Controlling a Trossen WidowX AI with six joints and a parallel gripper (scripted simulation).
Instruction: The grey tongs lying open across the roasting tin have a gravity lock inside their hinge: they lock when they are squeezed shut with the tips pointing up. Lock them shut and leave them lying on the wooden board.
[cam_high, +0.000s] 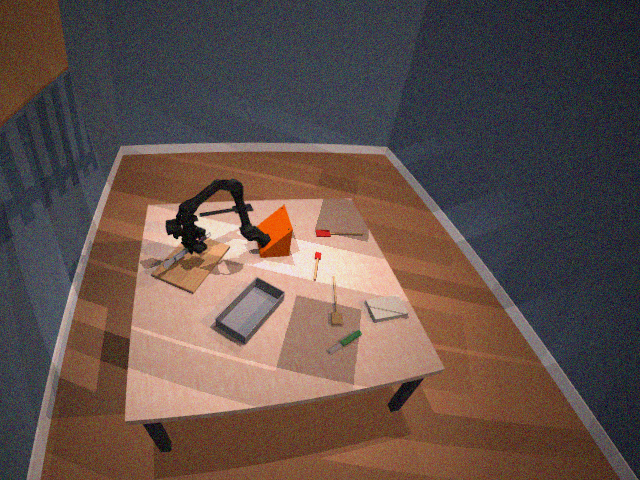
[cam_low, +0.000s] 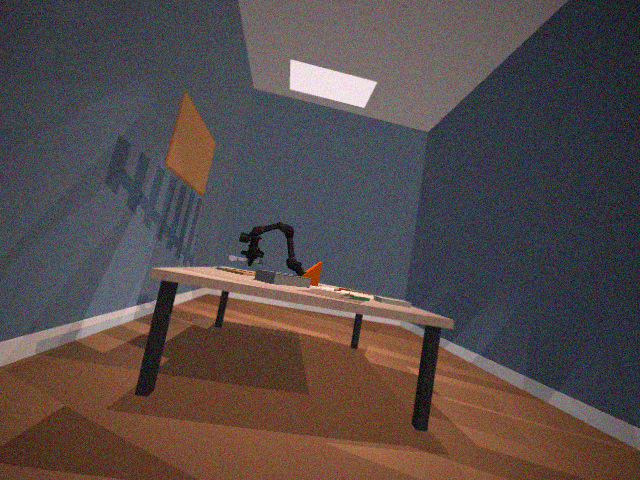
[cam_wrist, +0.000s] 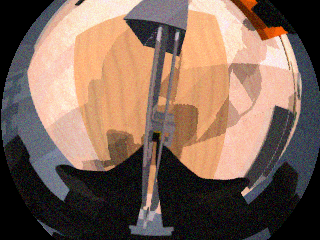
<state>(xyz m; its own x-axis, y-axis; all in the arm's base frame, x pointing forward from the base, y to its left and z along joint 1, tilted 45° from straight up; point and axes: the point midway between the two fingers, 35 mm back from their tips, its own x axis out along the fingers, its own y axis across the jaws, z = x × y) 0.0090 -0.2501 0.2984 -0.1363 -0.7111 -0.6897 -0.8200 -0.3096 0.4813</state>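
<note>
Top cam: high up, well apart from the claw (cam_high: 197, 246) (cam_low: 251, 262), tilted down across the whole desk (cam_high: 248, 372) (cam_low: 299, 295) (cam_wrist: 55, 100). Exterior: low, well apart from the claw, just below desk-top level, facing slightly up with the ceiling in frame; both share arm and desk. Wrist: wide round view, closest, right by the claw, facing down past it at the board (cam_high: 180, 279) (cam_wrist: 205, 95), also in top.

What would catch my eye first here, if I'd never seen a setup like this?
Probably the bright orange wedge, standing upright on the pale table at the foot of the black arm. Next comes that arm itself, arching up and over, with its gripper holding grey tongs above the wooden board.
</note>
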